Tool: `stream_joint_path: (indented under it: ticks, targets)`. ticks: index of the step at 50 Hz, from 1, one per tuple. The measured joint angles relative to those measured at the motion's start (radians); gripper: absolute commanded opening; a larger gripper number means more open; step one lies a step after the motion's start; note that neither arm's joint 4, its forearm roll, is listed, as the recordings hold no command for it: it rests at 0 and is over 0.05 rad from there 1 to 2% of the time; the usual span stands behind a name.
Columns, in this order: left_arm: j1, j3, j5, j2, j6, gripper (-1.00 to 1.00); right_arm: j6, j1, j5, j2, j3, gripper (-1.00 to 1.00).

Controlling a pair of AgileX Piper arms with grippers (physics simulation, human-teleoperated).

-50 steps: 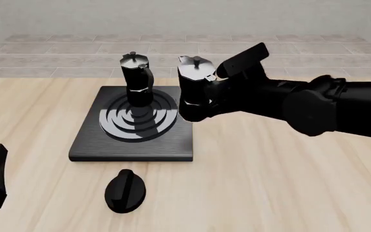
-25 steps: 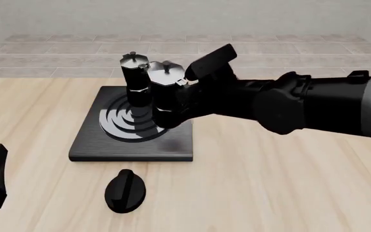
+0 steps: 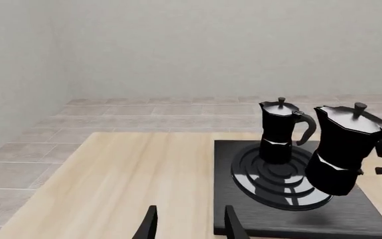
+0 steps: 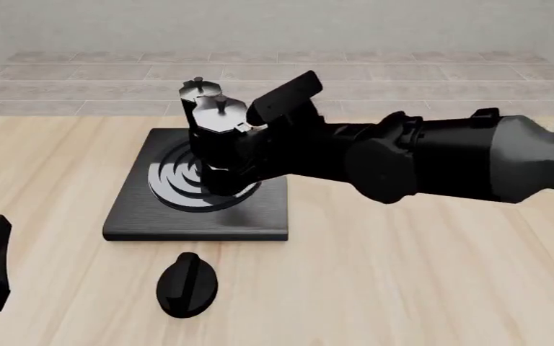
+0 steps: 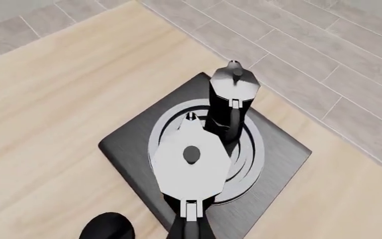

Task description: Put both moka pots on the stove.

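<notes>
Two pots: two black faceted hourglass-shaped moka pots with silvery lids are sitting over the flat dark rectangular stove point(image 4: 257, 213) with concentric silver-and-black burner rings.
Standing pot: the far moka pot point(image 3: 278, 130) is standing upright on the rings, handle turned toward the carried one.
Carried pot: the near moka pot point(image 3: 342, 149) is hanging tilted above the burner rings, its base apparently clear of the slab, just beside the standing pot.
Right gripper: the right gripper point(image 4: 262, 148) is clamping the carried pot at its handle side; the fingers themselves are mostly hidden by the pot and the arm.
Left gripper: the left gripper point(image 3: 187, 225) is idling near the table's near left edge, well apart from the stove, jaws parted and holding nothing.
Step in hand: the second pot is being placed, judging by its position over the stove.
Next move: lowering it level onto bare stove surface, then releasing.
In the way: the standing pot is crowding the spot; a sideways nudge could tip it.
Around: a black oval knob point(image 4: 187, 285) is lying on the light wooden table point(image 4: 431, 288) just in front of the stove.
</notes>
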Motion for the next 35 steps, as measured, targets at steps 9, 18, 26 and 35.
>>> stream_joint_path:
  ticks: [9, 18, 26, 35]
  targets:
    - [0.001, -0.002, -0.001, 0.004, -0.001, 1.0, -0.01, 0.009, -0.011, 0.036, -0.028, -1.0]
    - [0.001, -0.004, -0.003, 0.007, -0.002, 1.0, -0.024, 0.026, -0.014, 0.059, -0.052, -1.0]
    - [0.0, -0.003, -0.004, 0.009, -0.002, 1.0, -0.038, 0.044, -0.014, 0.075, -0.069, -1.0]
    - [-0.001, -0.003, -0.003, 0.007, -0.001, 1.0, -0.056, 0.053, -0.009, 0.098, -0.096, -1.0]
